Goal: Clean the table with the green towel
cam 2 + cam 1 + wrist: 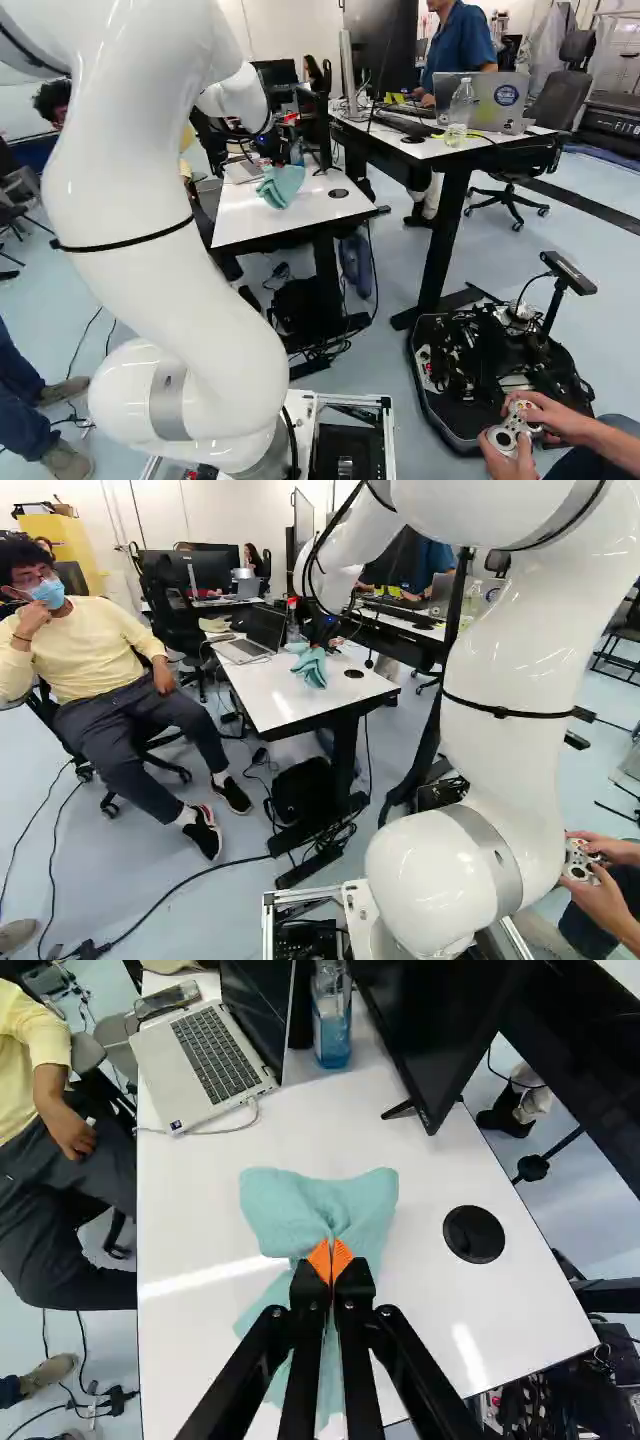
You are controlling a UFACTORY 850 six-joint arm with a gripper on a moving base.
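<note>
Clamped tight with the tool [320, 640] on the green towel [320, 1210], pinching a fold between both orange pads [319, 1260]. Held at the end of the white arm [510, 700], over the white counter [190, 1360]. Bunched wide ahead of the pads, and trailing back under the fingers [302, 1310] in a loose tail. Hard to tell whether touching the counter or hanging just above. Beside the towel, set apart from a round black disc [474, 1235] in the counter. Farther ahead, near an open laptop [205, 1065] with a white cable [225, 1131], a bottle of blue liquid [331, 1035] and a black monitor [430, 1040]. Just beyond the laptop, close to a phone [168, 1000].
</note>
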